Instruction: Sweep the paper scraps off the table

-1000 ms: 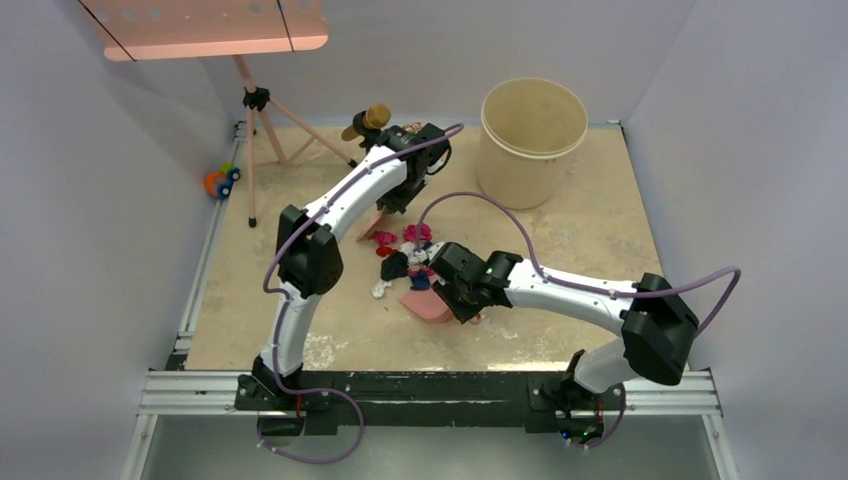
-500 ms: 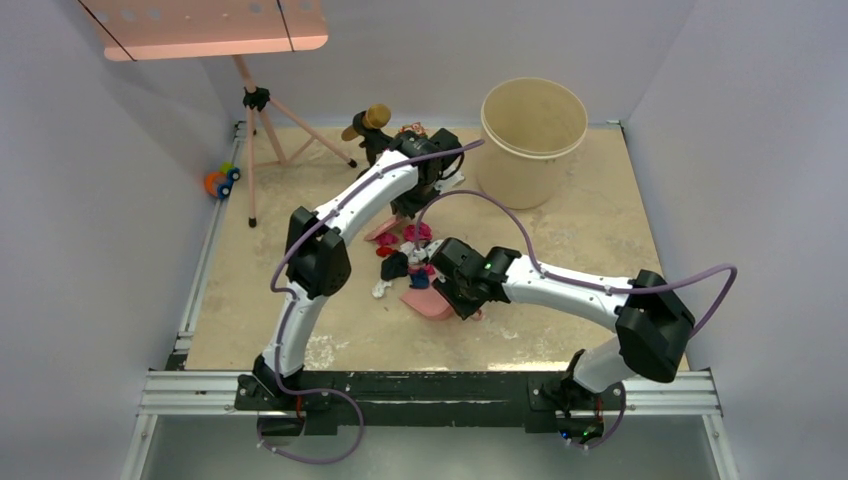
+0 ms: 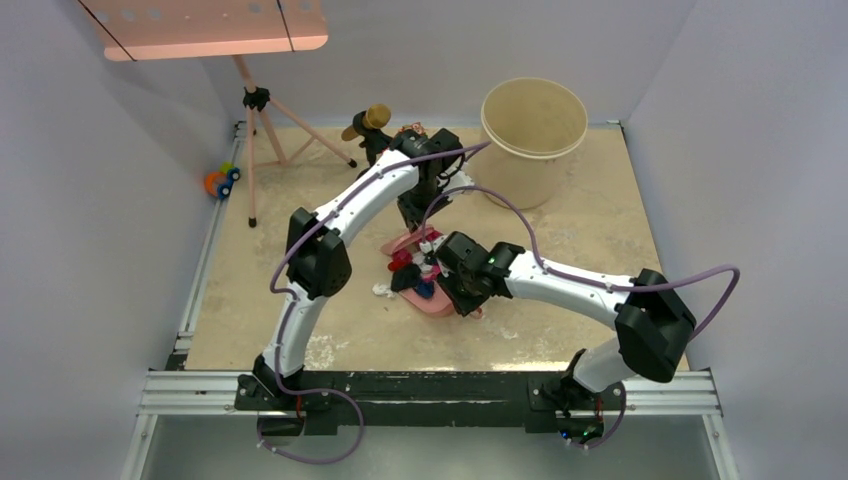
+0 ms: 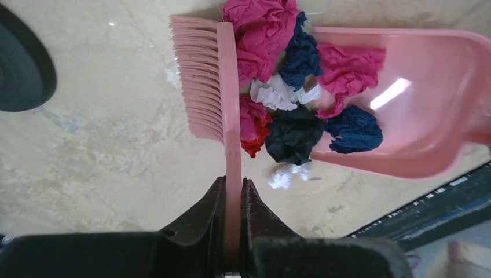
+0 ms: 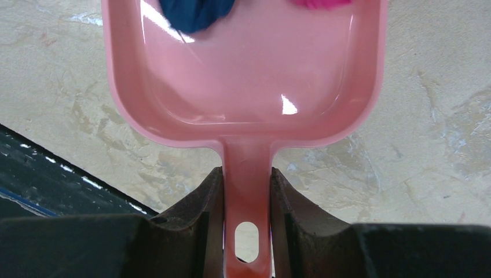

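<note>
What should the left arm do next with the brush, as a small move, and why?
Probably push the brush a short way toward the dustpan mouth. The left gripper is shut on the brush, the right gripper grips the pan's handle, and most paper scraps lie bunched between brush and pan lip, with only a few inside.

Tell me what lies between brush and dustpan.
Paper scraps, pink, navy, red and white, bunched from the brush to the dustpan, some already inside it. Clear in the left wrist view.
</note>
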`<action>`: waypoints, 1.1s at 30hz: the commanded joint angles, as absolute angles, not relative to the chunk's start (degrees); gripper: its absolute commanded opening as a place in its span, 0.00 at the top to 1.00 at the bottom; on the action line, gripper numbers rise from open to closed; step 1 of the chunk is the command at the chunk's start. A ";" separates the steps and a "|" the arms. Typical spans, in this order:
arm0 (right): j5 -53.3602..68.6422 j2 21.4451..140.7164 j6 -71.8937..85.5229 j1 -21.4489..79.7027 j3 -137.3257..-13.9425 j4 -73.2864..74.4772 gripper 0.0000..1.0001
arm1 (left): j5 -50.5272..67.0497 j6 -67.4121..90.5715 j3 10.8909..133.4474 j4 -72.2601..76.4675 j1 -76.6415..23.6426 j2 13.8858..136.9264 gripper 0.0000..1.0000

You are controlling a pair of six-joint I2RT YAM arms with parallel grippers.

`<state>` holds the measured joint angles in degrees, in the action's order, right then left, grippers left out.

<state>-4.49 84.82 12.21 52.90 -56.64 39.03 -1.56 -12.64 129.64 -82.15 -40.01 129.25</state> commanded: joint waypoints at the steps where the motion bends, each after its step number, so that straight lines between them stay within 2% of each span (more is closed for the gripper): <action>1: -3.79 84.23 14.07 52.39 -56.17 37.99 1.00 | 15.55 -11.27 129.75 -84.62 -41.04 126.17 1.00; 10: -4.90 83.63 17.22 52.29 -54.70 36.92 1.00 | 21.71 -7.47 122.71 -84.00 -41.05 117.63 1.00; 17: -7.73 79.76 17.55 52.39 -53.73 34.93 1.00 | 13.30 0.39 121.11 -83.44 -40.88 114.73 1.00; 33: -11.64 65.37 19.73 56.28 -48.14 29.28 1.00 | 4.26 16.26 122.76 -79.25 -38.28 103.10 1.00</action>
